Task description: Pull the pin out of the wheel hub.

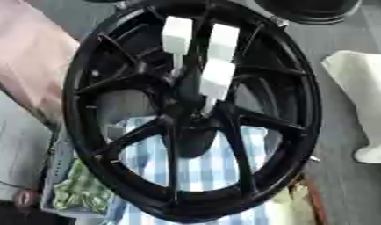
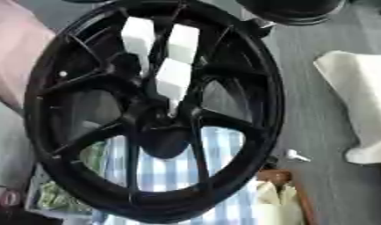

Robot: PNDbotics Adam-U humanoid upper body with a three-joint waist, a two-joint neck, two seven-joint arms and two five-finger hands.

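A large black wheel hub (image 1: 94,66) with thin spokes fills both views, standing tilted toward me. Three pins with white block heads stick out near its centre: one on the upper left (image 1: 177,35), one on the upper right (image 1: 224,39) and one lower down (image 1: 217,79). The lower pin's thin stem reaches the centre boss (image 1: 206,105). Another small white pin (image 2: 295,154) lies on the grey surface just right of the rim. Neither of my hands shows in either view.
A blue-and-white checked cloth (image 1: 205,169) lies behind the lower spokes. Pink fabric (image 1: 28,57) is at the left and a white bulky object (image 1: 362,88) at the right. A black round object (image 1: 313,11) sits at the top right, and green material (image 1: 78,191) at the lower left.
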